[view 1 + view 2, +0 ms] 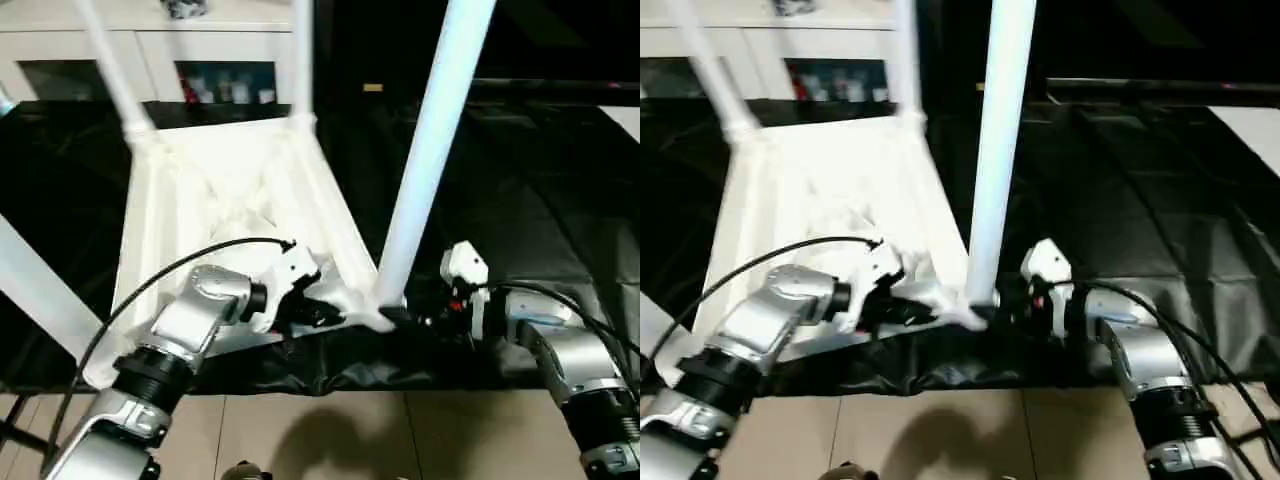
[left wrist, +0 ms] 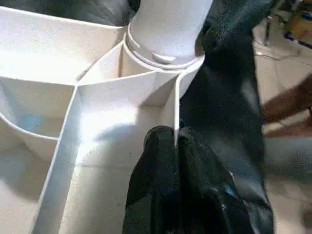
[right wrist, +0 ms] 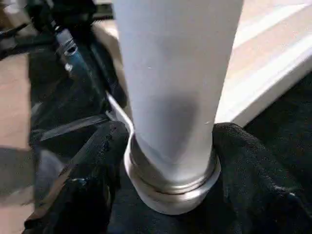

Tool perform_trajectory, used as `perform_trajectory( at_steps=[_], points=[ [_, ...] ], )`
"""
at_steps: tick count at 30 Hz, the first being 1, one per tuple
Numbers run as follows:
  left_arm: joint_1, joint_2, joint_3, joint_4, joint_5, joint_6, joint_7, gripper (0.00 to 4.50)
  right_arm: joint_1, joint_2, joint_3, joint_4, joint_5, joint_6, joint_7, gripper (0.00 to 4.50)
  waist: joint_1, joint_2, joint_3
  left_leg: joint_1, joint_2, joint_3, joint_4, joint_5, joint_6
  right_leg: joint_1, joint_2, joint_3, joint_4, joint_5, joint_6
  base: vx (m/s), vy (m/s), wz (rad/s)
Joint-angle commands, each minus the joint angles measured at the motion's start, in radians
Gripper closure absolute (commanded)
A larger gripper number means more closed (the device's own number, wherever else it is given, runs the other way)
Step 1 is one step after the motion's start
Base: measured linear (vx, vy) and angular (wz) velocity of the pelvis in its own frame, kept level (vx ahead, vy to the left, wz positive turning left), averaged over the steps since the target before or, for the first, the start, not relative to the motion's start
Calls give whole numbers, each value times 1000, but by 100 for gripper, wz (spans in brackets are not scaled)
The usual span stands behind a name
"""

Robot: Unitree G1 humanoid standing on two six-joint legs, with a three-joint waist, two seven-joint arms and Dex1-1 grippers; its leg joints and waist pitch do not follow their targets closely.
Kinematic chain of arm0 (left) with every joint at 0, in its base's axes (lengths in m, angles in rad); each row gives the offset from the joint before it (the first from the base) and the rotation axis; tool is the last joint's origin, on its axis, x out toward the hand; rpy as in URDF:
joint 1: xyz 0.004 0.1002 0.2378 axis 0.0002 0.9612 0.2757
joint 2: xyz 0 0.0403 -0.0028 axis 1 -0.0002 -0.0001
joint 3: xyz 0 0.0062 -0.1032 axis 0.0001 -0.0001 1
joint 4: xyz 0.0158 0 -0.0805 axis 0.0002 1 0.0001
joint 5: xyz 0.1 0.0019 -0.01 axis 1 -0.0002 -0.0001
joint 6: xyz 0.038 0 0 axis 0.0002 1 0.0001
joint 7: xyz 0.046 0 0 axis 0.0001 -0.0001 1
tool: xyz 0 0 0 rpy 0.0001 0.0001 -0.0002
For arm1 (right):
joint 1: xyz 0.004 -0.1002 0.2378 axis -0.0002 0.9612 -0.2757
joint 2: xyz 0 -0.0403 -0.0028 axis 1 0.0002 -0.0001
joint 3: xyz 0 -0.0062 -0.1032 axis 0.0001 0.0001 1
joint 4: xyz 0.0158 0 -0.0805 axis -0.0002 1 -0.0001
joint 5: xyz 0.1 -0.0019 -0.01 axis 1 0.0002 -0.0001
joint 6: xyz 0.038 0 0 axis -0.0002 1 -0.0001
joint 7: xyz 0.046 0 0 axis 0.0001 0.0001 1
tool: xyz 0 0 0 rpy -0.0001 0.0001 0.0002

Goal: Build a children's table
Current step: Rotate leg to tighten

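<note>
Children's table [image 1: 230, 190]: white plastic, lying upside down on a black cloth [image 1: 520, 200], left of centre in the left eye view, ribbed underside up. Legs stand in the corner sockets; the near right leg [image 1: 430, 140] rises to the top edge of the frame, two far legs stand at upper left, another crosses the left edge. White cabinet [image 1: 150, 50] with glass doors along the top. Left hand [image 1: 325, 312], lower centre, at the table's near rim. Right hand [image 1: 425, 318], right of the near right leg's foot.

Right eye view: same layout; the near right leg stands at frame centre, silver forearms entering from both lower corners.

Left wrist view: left hand's two black fingers [image 2: 156, 161] pinched together on a thin upright rib of the table, just below the corner socket holding the leg.

Right wrist view: right hand's fingers [image 3: 97, 161] stand spread on either side of the leg's base, at its collar; whether they press it, cannot tell.
</note>
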Motion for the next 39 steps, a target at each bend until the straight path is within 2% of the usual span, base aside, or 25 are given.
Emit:
perform_trajectory(
  at_steps=[1, 2, 3, 7, 19, 24, 25, 27, 30, 32, 33, 34, 36, 38, 39],
  points=[
    [-14, -8, -22, -52, -36, -23, -45, 450, 14, -13, 49, -13, -1, 29, 60, 167, -2, -13, -62, 18, 31, -13, -67, -253, 47, 40, -64, 46, -87, -307, -197, 0, 0, 0],
    [-14, -6, -24, -53, -37, -23, -49, 450, 16, -18, 53, -18, -1, 33, 71, 167, -1, -13, -62, 17, 31, -14, -68, -253, 47, 41, -64, 46, -85, -305, -197, 0, 0, 0],
    [-14, -4, -26, -54, -40, -21, -56, 450, 19, -20, 57, -23, -2, 35, 80, 200, 1, -13, -63, 16, 32, -14, -68, -249, 46, 42, -65, 46, -84, -301, -196, 0, 0, 0],
    [-15, 0, -28, -52, -42, -25, -70, 450, 17, -18, 64, -15, 1, 26, 89, 226, 1, -15, -64, 13, 29, -15, -67, -239, 45, 45, -67, 45, -84, -302, -191, 0, 0, 0],
    [-13, -7, -32, -47, -39, -27, -65, 450, 21, -1, 73, -20, 5, 23, 101, 241, 1, -15, -66, 11, 28, -15, -66, -228, 46, 46, -66, 44, -83, -293, -191, 0, 0, 0],
    [-30, -87, 2, -12, -17, -12, 89, 450, 25, 83, 9, -1, 22, 10, -50, 241, 2, -13, -63, 14, 28, -16, -67, -257, 33, 43, -67, 43, -88, -333, -185, 0, 0, 0],
    [-37, -110, 8, 1, -8, -13, 131, 450, 17, 107, -9, 19, 17, 14, -110, 241, -3, -14, -62, 10, 27, -19, -70, -266, 24, 46, -68, 41, -90, -358, -176, 0, 0, 0],
    [-53, -160, 23, 26, 1, -5, 210, 450, 1, 149, -40, 57, 0, 9, -223, 242, -11, -14, -59, 15, 24, -20, -70, -292, 11, 40, -67, 39, -99, -410, -159, 0, 0, 0],
    [-77, -227, 44, 60, 7, 6, 311, 450, -16, 200, -75, 90, -5, 23, -345, 244, -23, -16, -60, 9, 22, -24, -72, -296, 8, 46, -69, 36, -102, -442, -134, 0, 0, 0],
    [-92, -267, 54, 78, 12, 5, 372, 450, -18, 230, -89, 88, -2, 31, -384, 244, -27, -17, -63, 11, 19, -21, -68, -287, 20, 42, -66, 39, -104, -422, -133, 0, 0, 0],
    [-92, -267, 54, 78, 12, 5, 372, 450, -18, 230, -89, 88, -2, 31, -384, 244, -26, -19, -64, 9, 18, -20, -66, -271, 28, 44, -66, 39, -101, -400, -138, 0, 0, 0],
    [-98, -284, 57, 84, 14, 7, 396, 450, -18, 244, -93, 84, -4, 32, -401, 244, -25, -16, -66, 5, 19, -19, -66, -246, 34, 47, -64, 40, -97, -358, -145, 0, 0, 0],
    [-109, -331, 62, 99, 39, -3, 469, 450, -28, 291, -112, 87, -17, 27, -478, 244, -27, -13, -68, 5, 18, -17, -63, -222, 40, 46, -61, 41, -93, -303, -159, 0, 0, 0],
    [-107, -340, 61, 98, 43, -7, 478, 450, -34, 304, -121, 88, -8, 25, -496, 244, -26, -12, -72, 1, 19, -18, -62, -192, 44, 52, -62, 40, -86, -249, -174, 0, 0, 0],
    [-99, -336, 52, 90, 48, -13, 471, 450, -35, 305, -120, 84, -6, 17, -500, 244, -26, -10, -71, 4, 19, -16, -61, -194, 52, 50, -61, 40, -87, -232, -183, 0, 0, 0]
  ],
)
